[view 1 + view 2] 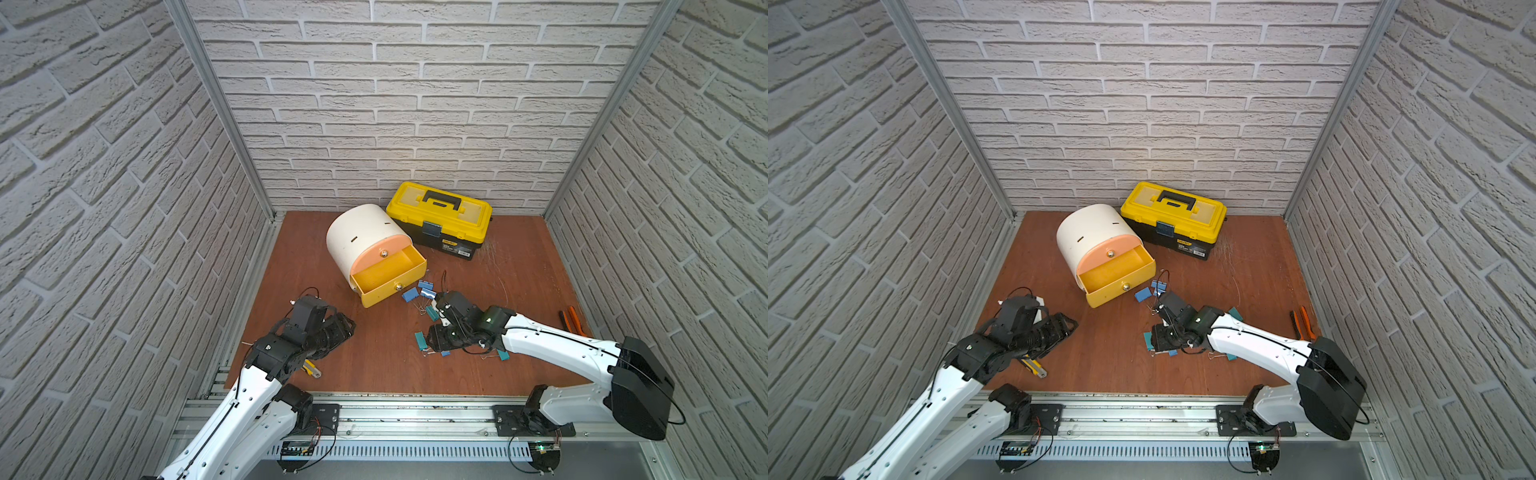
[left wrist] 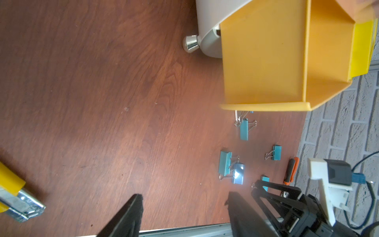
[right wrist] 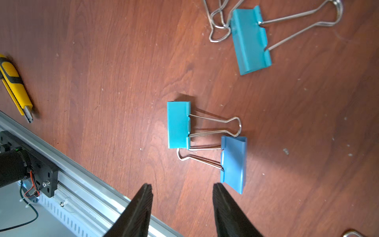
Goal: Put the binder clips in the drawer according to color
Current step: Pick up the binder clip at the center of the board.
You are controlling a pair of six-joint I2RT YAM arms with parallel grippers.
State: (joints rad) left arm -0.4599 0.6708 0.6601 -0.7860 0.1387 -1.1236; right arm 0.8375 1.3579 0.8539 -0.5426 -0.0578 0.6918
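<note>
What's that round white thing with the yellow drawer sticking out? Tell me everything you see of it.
The drawer cabinet is a white, plastic-looking drum on the table, before the toolbox. Its peach top drawer is shut; the yellow bottom drawer is pulled out, nothing visible inside. Each has a shiny knob. Blue binder clips lie by the open front.

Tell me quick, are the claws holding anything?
Left claw: open, holding nothing.
Right claw: open, holding nothing; a teal binder clip lies just ahead.
</note>
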